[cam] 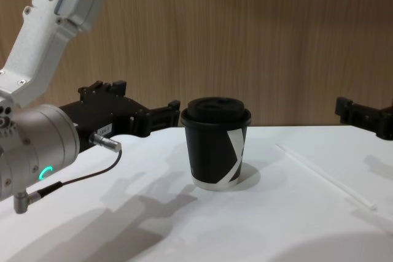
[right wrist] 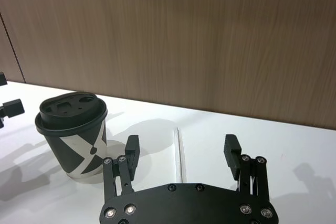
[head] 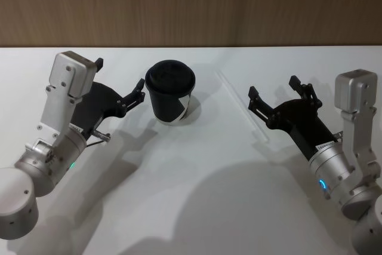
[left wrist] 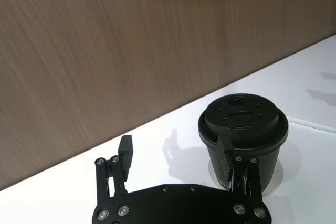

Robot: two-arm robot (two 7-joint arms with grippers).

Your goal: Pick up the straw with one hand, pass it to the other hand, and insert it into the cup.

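Head view, starting at the table's near edge: two silver cylindrical wrists with glowing rings reach in over the white table (head: 197, 201), one on each side. The left gripper (head: 119, 77), black and long-fingered, has its fingers spread wide with nothing in them, just left of the small black paper cup with a black lid (head: 170, 91). The right gripper (head: 273, 91), of the same build, is likewise spread and empty, toward the table's right side.

The long, thin white plastic straw (head: 236, 98) lies flat on the table to the right of the cup, apart from it. Its long axis runs from a near end toward the right edge to a far end closer to the cup and the back edge.

It is faint from above; the chest view shows it (cam: 325, 178) flat on the tabletop. The right wrist view shows it (right wrist: 179, 156) pointing straight away between the parted fingers (right wrist: 131, 148). The left wrist view shows the cup's lid top (left wrist: 242, 116), with one finger (left wrist: 227, 156) in front of the cup wall.

Behind the back edge stands a brown wood-panel wall (head: 191, 4).
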